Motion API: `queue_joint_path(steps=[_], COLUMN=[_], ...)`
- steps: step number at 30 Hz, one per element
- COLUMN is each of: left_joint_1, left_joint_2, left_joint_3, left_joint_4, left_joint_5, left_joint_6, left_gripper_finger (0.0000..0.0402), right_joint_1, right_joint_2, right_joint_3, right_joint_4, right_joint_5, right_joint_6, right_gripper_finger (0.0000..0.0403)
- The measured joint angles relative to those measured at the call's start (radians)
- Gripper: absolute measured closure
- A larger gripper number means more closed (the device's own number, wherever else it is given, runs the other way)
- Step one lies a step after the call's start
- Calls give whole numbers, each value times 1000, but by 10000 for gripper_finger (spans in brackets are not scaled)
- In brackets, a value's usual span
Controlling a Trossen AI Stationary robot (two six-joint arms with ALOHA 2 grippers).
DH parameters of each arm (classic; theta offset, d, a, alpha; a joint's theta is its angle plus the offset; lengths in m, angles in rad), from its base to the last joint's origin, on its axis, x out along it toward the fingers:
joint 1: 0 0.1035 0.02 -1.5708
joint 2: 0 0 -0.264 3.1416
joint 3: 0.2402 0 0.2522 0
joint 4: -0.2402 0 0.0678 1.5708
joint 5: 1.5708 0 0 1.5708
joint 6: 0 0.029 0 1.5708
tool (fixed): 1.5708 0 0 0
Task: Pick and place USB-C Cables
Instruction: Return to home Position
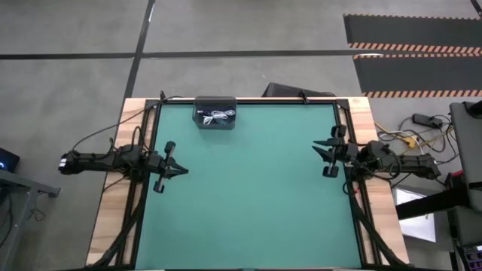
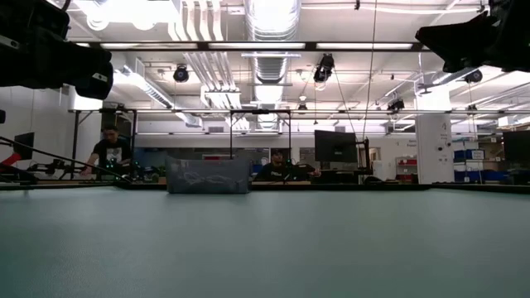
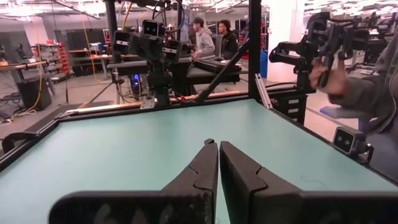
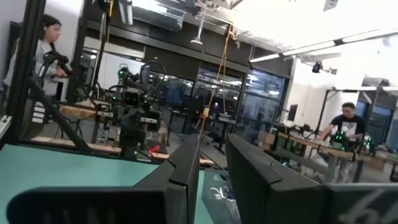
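Note:
A small dark bin (image 1: pixel 216 114) stands left of the middle of the table's far edge, with a bundle of white USB-C cables (image 1: pixel 219 116) lying in it. In the low view the bin (image 2: pixel 207 175) shows as a grey box with pale cables inside. My left gripper (image 1: pixel 184 170) hovers over the table's left side, fingers almost together, as its wrist view (image 3: pixel 219 147) shows. My right gripper (image 1: pixel 317 148) hovers over the right side; its wrist view (image 4: pixel 212 144) shows a narrow gap between the fingers. Both point toward the table's middle and hold nothing.
The green mat (image 1: pixel 248 196) lies bare between the two arms. A black frame and wooden border (image 1: pixel 113 218) run around it. Beside the near edge a person's hand (image 3: pixel 328 76) works other arms, and people sit at desks (image 2: pixel 277 168) beyond the far edge.

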Motion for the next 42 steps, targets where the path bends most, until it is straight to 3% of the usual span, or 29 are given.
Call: queue_joint_path(steps=[42], left_joint_1=[0], left_joint_2=[14], left_joint_3=[0], left_joint_4=[-1], left_joint_5=[-1], left_joint_6=[-1], left_gripper_finger=[402], right_joint_1=[0], right_joint_2=[37], right_joint_3=[-2], right_joint_4=[-3], right_joint_5=[0], right_joint_6=[5], right_gripper_finger=[334])
